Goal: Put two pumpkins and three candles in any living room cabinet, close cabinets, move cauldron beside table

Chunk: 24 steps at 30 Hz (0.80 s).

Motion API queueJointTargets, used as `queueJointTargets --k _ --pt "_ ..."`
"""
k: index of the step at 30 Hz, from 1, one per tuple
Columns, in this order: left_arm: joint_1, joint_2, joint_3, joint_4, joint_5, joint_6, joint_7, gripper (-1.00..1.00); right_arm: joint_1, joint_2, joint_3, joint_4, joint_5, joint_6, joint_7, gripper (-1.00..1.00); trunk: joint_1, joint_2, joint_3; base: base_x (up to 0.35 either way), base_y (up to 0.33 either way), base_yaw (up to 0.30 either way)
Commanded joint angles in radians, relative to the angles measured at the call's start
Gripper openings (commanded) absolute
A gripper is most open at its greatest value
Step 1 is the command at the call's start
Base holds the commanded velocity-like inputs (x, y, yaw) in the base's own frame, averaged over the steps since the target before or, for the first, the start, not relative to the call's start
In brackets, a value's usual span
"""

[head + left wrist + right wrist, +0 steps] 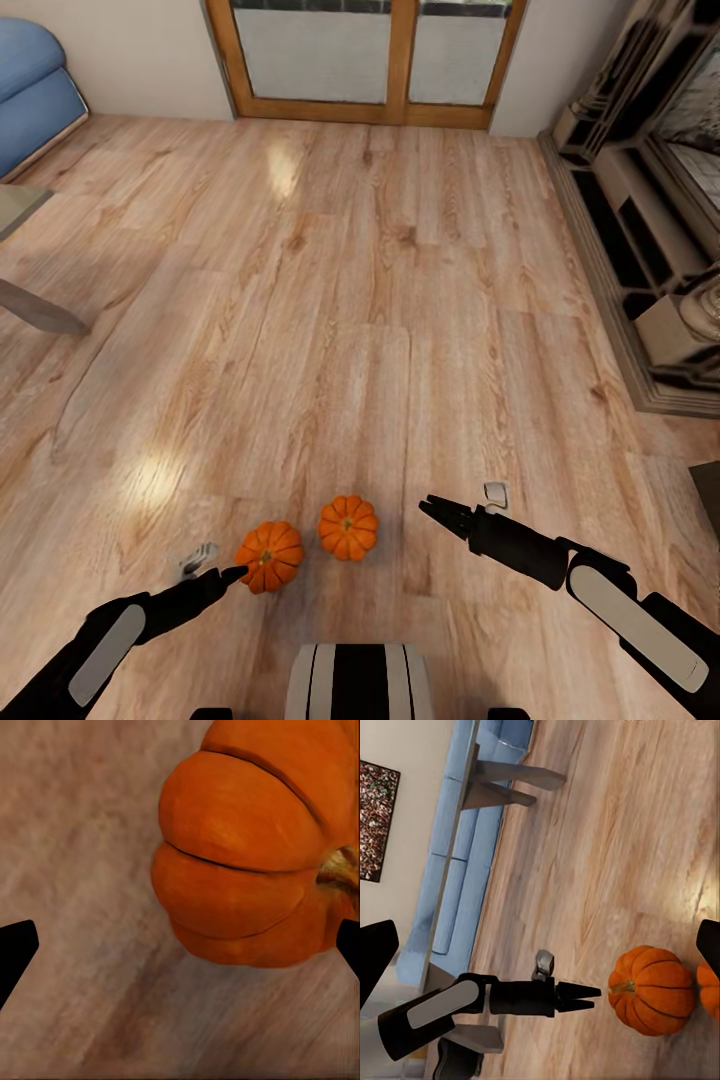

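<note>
Resting side by side on the wood floor (pixel 330 300) are two pumpkins: a left pumpkin (pixel 269 556) and a right pumpkin (pixel 348 527), just apart. Two grippers are present. The left gripper (pixel 232 574) has its tips at the left pumpkin's side; its wrist view shows the fingers spread wide, holding nothing. The right gripper (pixel 432 507) hovers near the right pumpkin, empty, jaw width indeterminate. One blue sofa (pixel 35 85) stands far left.

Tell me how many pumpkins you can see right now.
2, both on the wood floor just ahead of the robot: one pumpkin at the left gripper's tip, the other pumpkin beside it, toward the right gripper. None looks hidden.
</note>
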Motion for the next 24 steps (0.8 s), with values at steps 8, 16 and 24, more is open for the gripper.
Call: queueJointTargets --k 8,16,24 --pt "-0.001 -0.001 -0.006 -0.001 0.004 0.003 0.000 1.00 -0.001 -0.001 0.002 0.000 -0.010 0.007 0.001 1.00 0.000 0.000 -0.001 0.006 -0.021 0.000" --pt "-0.001 -0.001 -0.006 -0.001 0.004 0.003 0.000 1.00 -0.001 0.000 0.002 0.000 -0.009 0.006 0.001 1.00 0.000 0.000 -0.001 0.098 -0.001 0.000" --pt "-0.001 -0.001 -0.006 -0.001 0.004 0.003 0.000 1.00 -0.001 0.001 0.003 0.000 -0.009 0.006 0.001 1.00 0.000 0.000 -0.001 0.067 0.000 0.000"
